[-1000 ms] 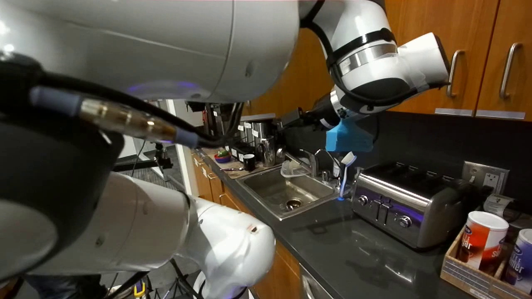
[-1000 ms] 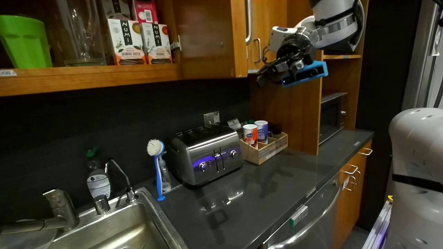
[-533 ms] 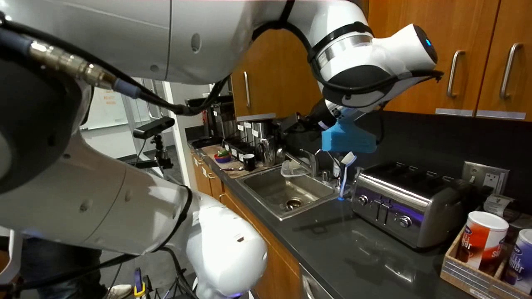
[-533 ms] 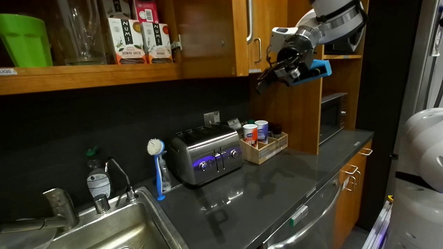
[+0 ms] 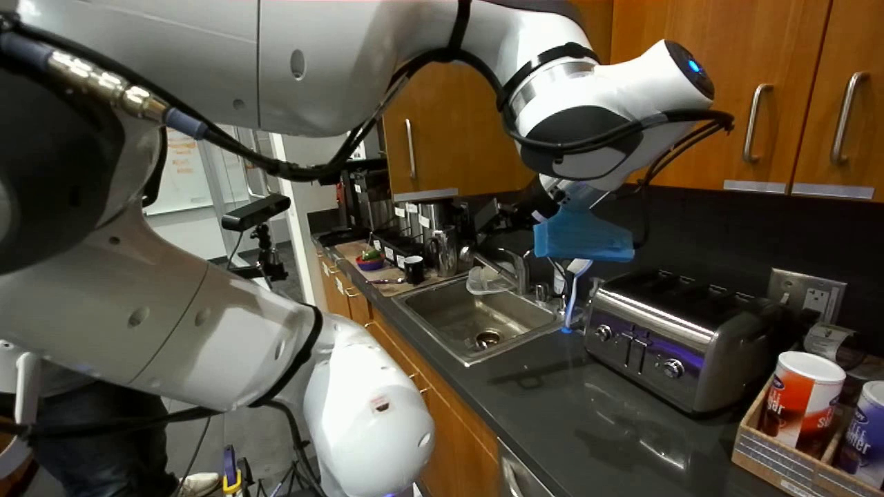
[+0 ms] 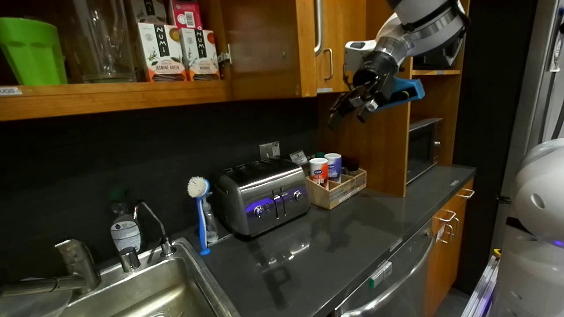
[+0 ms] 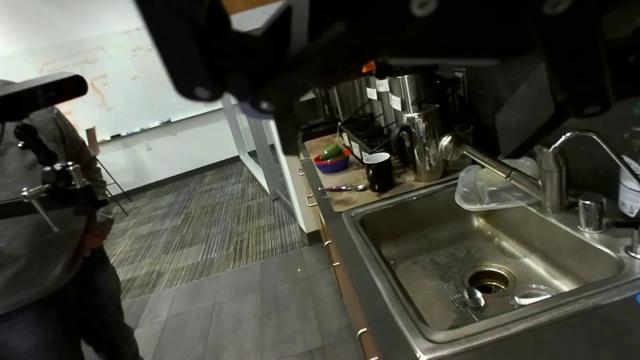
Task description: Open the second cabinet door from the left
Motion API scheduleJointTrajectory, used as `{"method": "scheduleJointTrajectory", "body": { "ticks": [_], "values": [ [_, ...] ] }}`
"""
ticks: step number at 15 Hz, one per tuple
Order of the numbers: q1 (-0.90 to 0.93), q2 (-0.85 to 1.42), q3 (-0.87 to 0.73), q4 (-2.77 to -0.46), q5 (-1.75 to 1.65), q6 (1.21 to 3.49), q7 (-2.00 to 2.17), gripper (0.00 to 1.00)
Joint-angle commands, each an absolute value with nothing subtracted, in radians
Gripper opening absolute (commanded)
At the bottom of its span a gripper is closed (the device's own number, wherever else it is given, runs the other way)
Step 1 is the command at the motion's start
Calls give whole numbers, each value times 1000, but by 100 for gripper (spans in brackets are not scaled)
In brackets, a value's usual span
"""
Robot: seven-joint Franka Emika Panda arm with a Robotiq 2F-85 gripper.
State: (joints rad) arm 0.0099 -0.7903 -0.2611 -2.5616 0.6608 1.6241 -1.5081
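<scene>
A wooden cabinet door (image 6: 264, 48) stands open, its inner face showing beside the shelf in an exterior view. Its outer face (image 5: 463, 131) and its bar handle (image 5: 410, 148) show in an exterior view. To the right of it a closed door (image 5: 725, 41) and another closed door (image 5: 856, 41) have bar handles. My gripper (image 6: 350, 117) is open and empty, pointing along the counter toward the sink, below the cabinets and to the right of the open door, apart from it. It also shows in an exterior view (image 5: 492, 222). In the wrist view the gripper (image 7: 405, 140) has its dark fingers wide apart.
Tea boxes (image 6: 161, 53) and a green cup (image 6: 33, 53) stand on the open shelf. Below are a toaster (image 6: 264, 196), a wooden caddy (image 6: 337, 193), a dish brush (image 6: 200, 211) and a sink (image 7: 500, 240). A person (image 7: 55, 200) stands at the left.
The arm's elbow and forearm have swung left in an exterior view. The gripper has lowered slightly and turned, so both fingers now show apart. The open door has not visibly moved.
</scene>
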Motion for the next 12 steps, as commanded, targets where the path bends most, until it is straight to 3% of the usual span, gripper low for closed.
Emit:
{"method": "scheduleJointTrajectory", "body": {
  "ticks": [1,12],
  "values": [
    [-29,-789,-222,-2572,646,1661,-1492,100],
    [-45,-795,-213,-2607,555,1764,-1409,100]
  ]
}}
